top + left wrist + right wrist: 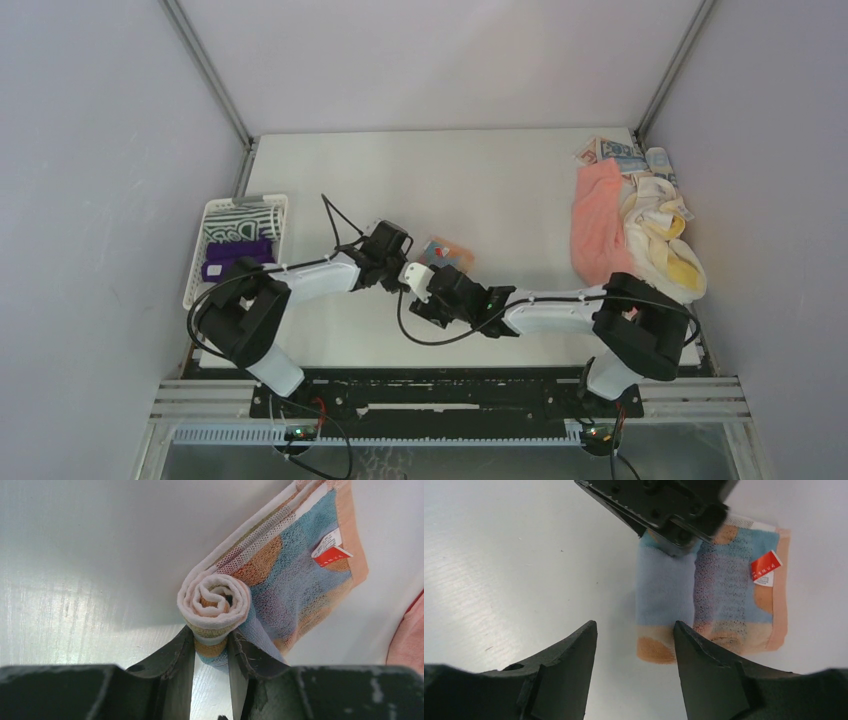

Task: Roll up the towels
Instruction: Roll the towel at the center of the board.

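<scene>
Soft, light, floppy light-blue terry towel with orange patches (729, 592), half rolled, lies well right of the white slotted plastic basket (196, 268). Left gripper (212, 647) fingers pinch the roll's end; right gripper (635, 627) fingers are spread and would best take the opposite end.

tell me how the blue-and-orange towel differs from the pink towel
The blue-and-orange towel is partly rolled; the pink towel is loose and crumpled. The blue-and-orange towel lies mid-table, its roll pinched by the left gripper; the pink towel sits in the right-hand pile, ungripped. Both rest on the table.
</scene>
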### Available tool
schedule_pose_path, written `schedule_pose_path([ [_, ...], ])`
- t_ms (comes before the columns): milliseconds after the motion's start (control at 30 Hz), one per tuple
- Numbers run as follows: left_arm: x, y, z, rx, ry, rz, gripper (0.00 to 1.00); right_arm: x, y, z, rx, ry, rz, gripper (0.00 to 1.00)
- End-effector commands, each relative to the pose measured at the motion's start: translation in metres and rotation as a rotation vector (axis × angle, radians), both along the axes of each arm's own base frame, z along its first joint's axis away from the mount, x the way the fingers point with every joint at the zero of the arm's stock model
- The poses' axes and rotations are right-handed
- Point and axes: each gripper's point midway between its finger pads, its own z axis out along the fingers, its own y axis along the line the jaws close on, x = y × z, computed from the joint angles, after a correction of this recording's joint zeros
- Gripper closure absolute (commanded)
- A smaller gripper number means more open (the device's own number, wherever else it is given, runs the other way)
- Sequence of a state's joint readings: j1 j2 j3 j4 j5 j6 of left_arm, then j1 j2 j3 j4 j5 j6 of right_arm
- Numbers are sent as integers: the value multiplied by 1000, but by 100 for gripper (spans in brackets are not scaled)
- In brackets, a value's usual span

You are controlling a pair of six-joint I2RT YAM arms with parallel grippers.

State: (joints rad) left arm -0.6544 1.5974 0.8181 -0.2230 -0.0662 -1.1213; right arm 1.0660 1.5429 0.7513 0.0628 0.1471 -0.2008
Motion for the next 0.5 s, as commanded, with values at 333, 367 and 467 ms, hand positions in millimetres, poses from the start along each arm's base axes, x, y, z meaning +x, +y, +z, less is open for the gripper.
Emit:
schedule_pose_path([
  [333,-8,11,-12,66,60,-25,67,5,-14,-40,-235,-111,-57,46],
  [367,-8,11,-11,68,60,-27,67,5,-14,-42,-241,-110,-60,46],
  [467,-8,14,-12,77,65,-29,66,8,-16,-48,-268,-78,-88,46],
])
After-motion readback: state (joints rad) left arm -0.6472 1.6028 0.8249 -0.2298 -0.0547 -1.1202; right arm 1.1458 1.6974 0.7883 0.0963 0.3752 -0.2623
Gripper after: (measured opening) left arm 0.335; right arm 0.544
